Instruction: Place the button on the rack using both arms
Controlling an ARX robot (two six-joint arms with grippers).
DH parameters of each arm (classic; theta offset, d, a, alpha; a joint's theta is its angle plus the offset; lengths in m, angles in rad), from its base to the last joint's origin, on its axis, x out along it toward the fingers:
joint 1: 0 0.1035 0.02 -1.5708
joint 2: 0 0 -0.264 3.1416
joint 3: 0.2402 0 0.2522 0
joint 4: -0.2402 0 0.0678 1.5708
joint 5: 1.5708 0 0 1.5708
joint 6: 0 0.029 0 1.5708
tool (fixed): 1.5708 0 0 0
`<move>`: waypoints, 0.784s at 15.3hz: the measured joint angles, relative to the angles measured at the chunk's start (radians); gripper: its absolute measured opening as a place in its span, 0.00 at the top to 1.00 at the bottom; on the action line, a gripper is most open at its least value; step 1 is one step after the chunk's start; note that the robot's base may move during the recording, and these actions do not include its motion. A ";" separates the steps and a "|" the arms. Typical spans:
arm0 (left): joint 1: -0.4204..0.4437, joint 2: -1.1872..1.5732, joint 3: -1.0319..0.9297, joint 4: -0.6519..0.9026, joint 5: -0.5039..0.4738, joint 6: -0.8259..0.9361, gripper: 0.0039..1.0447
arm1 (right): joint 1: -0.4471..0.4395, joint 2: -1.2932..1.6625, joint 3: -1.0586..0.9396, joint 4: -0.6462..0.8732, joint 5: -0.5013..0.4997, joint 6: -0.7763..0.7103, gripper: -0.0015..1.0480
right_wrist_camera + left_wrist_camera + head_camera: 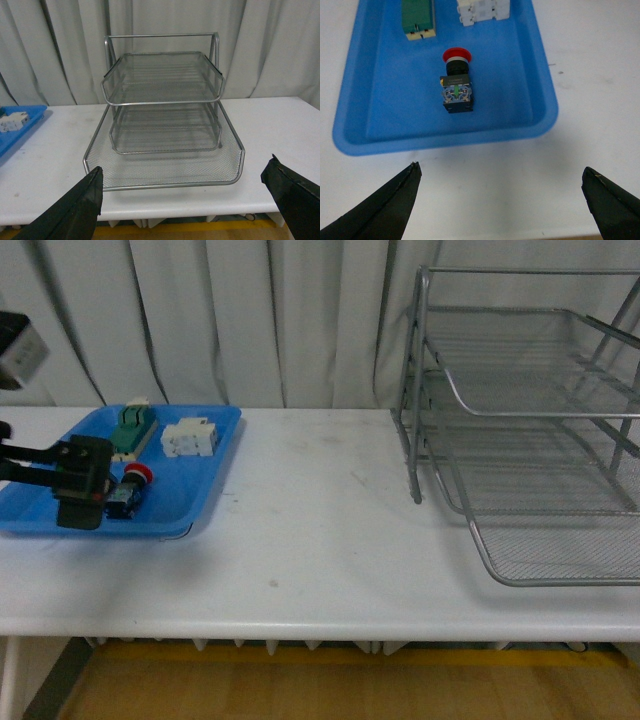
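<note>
Lying on its side in the flat blue plastic tray [205, 480] at the far-left corner of the white surface [320, 540], the red-capped push-button switch [456, 85] points its cap toward the far edge. Its long axis runs near-to-far, slightly skewed. That lines it up with the left claw [500, 172], which hovers spread wide and clear of it, so the fingers could, I judge, close across the dark body's sides. A green-and-cream flat switch part [419, 19] and a white blocky component [484, 10] sit beyond it, apart. The silver three-tier wire-mesh rack [165, 125] stands at the right edge with its bottom tray drawn toward the near edge, likely for easy placing. The right claw [182, 172] faces it, spread and empty.
</note>
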 joint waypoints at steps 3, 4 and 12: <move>0.028 0.293 0.313 -0.107 0.008 0.006 0.06 | 0.000 0.000 0.000 0.000 0.000 0.000 0.06; 0.040 0.371 0.421 -0.145 0.009 0.004 0.06 | 0.000 0.000 0.000 0.000 0.000 0.000 0.06; 0.107 0.814 0.958 -0.401 0.037 -0.125 0.22 | 0.000 0.000 0.000 0.000 0.000 0.000 0.06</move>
